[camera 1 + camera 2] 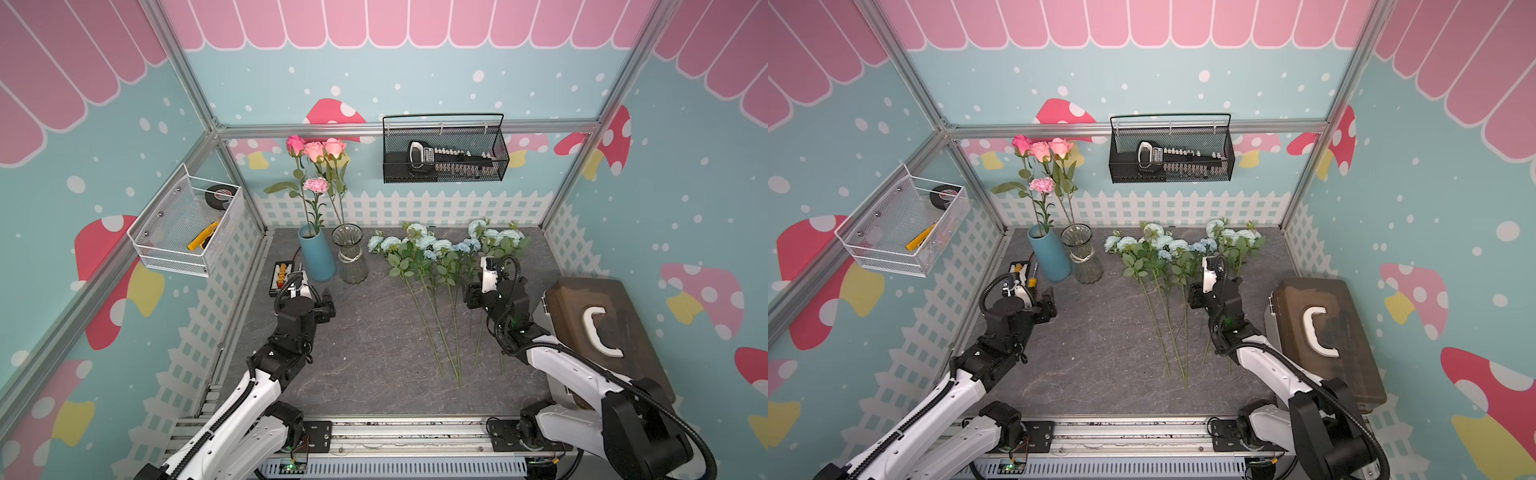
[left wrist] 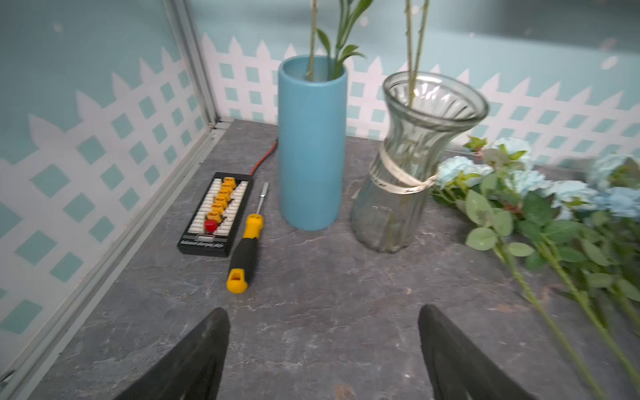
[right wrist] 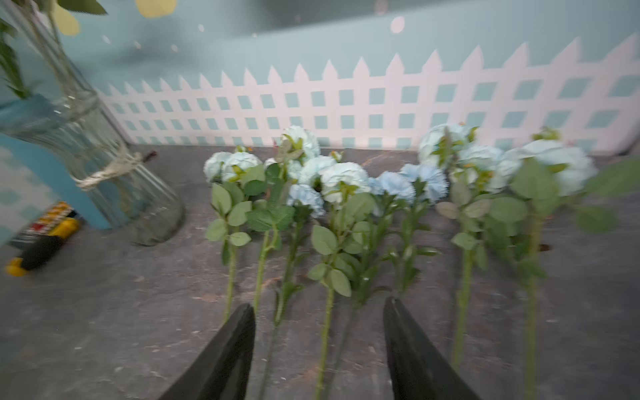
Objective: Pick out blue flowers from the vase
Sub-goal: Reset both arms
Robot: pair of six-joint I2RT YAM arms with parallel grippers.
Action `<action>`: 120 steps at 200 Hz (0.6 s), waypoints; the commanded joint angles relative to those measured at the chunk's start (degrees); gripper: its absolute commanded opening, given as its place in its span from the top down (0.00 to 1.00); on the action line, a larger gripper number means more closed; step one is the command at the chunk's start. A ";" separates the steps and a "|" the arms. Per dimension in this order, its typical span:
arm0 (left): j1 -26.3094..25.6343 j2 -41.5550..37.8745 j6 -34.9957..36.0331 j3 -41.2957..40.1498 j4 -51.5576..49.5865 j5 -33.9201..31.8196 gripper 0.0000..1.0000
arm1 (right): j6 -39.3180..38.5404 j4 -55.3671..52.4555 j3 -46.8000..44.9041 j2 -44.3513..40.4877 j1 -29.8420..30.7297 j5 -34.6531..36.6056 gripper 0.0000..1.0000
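The left claw [image 2: 322,311] is spread, with only bare desk [image 1: 374,340] between its fingers. It points at the two vases at the back left of the desk. The right claw [image 3: 318,304] is also spread and pinches nothing. In the right wrist view, three thin green stems run along the desk through the gap between its fingers, and neither finger presses on them. The blue flowers [image 1: 440,245] lie flat on the desk in a loose row to the right of the vases. Their pale blooms point toward the back fence wall and their long stems run toward the robot. No blue bloom stands in either vase. The glass vase [image 2: 415,166] stands upright just beside the nearest blue bloom, has a cord around its waist and holds two bare stems. The blue vase [image 2: 311,145] stands upright just to its left and holds a stem and a leafy stalk. In both top views, the pink roses [image 1: 318,148] and the pink carnation [image 1: 315,185] rise above these two vases. A yellow-and-black screwdriver [image 2: 244,249] and a black connector board [image 2: 214,214] lie left of the blue vase. A brown case [image 1: 602,328] sits at the right edge of the desk.
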 commanded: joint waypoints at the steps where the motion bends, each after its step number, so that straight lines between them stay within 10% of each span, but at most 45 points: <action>1: 0.61 -0.65 3.26 -4.30 12.48 -8.19 0.11 | -4.14 -9.16 0.88 -7.24 -0.60 13.81 0.23; 31: 5.92 2.54 8.16 -12.12 29.51 -4.47 0.08 | -5.76 -12.67 -1.19 -15.10 -0.96 18.60 0.02; 120: 12.68 35.80 11.77 -11.30 62.41 1.18 0.04 | -17.18 3.23 -6.68 -3.21 -9.05 23.63 0.01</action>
